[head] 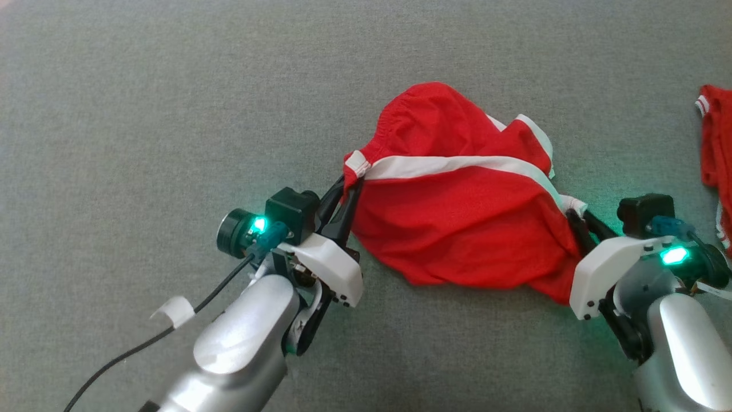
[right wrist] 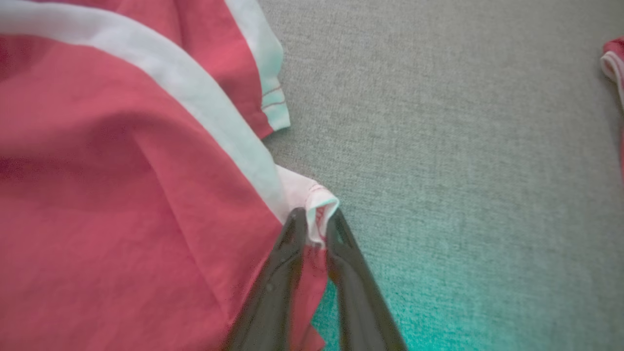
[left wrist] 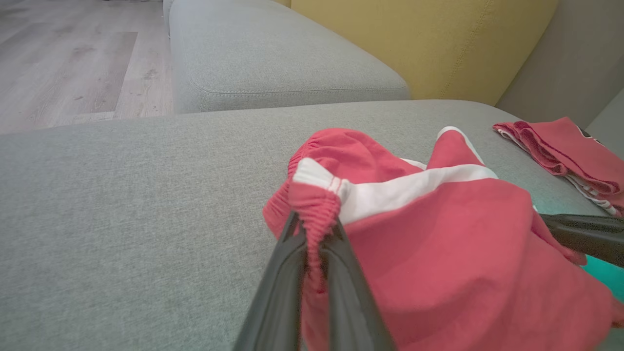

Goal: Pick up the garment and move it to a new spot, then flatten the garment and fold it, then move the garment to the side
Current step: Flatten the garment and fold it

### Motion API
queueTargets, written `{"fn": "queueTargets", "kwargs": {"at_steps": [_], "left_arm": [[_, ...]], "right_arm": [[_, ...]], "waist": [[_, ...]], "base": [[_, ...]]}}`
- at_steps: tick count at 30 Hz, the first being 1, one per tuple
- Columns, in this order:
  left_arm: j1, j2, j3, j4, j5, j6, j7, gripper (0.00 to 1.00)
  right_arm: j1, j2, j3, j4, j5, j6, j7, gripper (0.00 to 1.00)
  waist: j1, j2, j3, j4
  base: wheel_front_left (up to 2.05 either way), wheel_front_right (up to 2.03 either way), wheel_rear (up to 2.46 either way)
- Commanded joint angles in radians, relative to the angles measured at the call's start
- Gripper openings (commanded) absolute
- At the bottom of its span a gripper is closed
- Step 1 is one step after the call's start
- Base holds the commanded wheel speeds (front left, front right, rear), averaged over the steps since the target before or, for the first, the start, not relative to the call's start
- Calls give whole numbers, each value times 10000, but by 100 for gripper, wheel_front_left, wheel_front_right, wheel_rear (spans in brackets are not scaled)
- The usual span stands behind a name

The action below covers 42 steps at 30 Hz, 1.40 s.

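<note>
The red shorts [head: 457, 223] sit bunched on the grey cushion [head: 171, 114], the white stripe [head: 457, 165] running slantwise across the top and creases all through the cloth, so nothing is flat here. At the shorts' left end, the left gripper [head: 350, 191] has its two dark fingers pinched almost together on the gathered waistband corner [left wrist: 312, 209], cloth squeezed between them. At the shorts' right end, the right gripper [head: 573, 216] is still closing on the white-trimmed hem corner [right wrist: 319, 207]. Both ends are nearly in hand, then, and the cloth sags between the two grips, its lower edge seemingly resting on the cushion. By the look of it the grasp is still being finished; whether the carry or the first pull to spread the shorts out has begun cannot be told. Flattening, folding and the final shift aside all appear undone. Well to the right of the shorts lies another red garment [head: 715, 149], apart from them.
</note>
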Motion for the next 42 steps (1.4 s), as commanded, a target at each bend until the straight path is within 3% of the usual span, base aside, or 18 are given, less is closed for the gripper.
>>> {"fn": "queueTargets", "kwargs": {"at_steps": [1, 9, 17, 24, 26, 30, 35, 42], "left_arm": [[-248, 214, 308, -365, -58, 55, -70, 0], [-309, 411, 545, -606, -112, 151, -374, 0], [-376, 895, 1231, -1644, -365, 386, -709, 0], [-372, 1542, 1931, -3524, -697, 666, -456, 0], [-540, 1917, 2158, -4510, -720, 805, -56, 0], [-855, 2246, 2353, -5360, -911, 858, 621, 0], [-1272, 2466, 2403, -4975, -1091, 716, 1173, 0], [-2824, 2466, 2392, -3446, -781, 296, 1230, 0]], "right_arm": [[-68, -70, 185, 25, 26, 65, -24, 0], [-611, 90, -168, -260, -22, 65, -1324, 0], [-1035, 51, -312, -1791, -1, 65, -2197, 0], [-858, 112, -538, -3828, -35, 65, -1985, 0], [-775, 141, -638, -4867, -90, 65, -1743, 0], [-735, 170, -612, -5737, -49, 65, -1279, 0], [-1109, 112, -351, -5476, 173, 65, -880, 0], [-3516, -247, 8, -3242, 38, 65, -1129, 0]], "waist": [[0, 0, -21, -28], [0, 0, -512, -221], [0, 0, -1884, -401], [0, 0, -3044, -425], [0, 0, -3222, -426], [0, 0, -3235, -442], [0, 0, -2885, -592], [0, 0, -1395, -975]], "base": [[0, 0, 0], [0, 0, 0], [0, 0, 0], [0, 0, 0], [0, 0, 0], [0, 0, 0], [0, 0, 0], [0, 0, 0]]}}
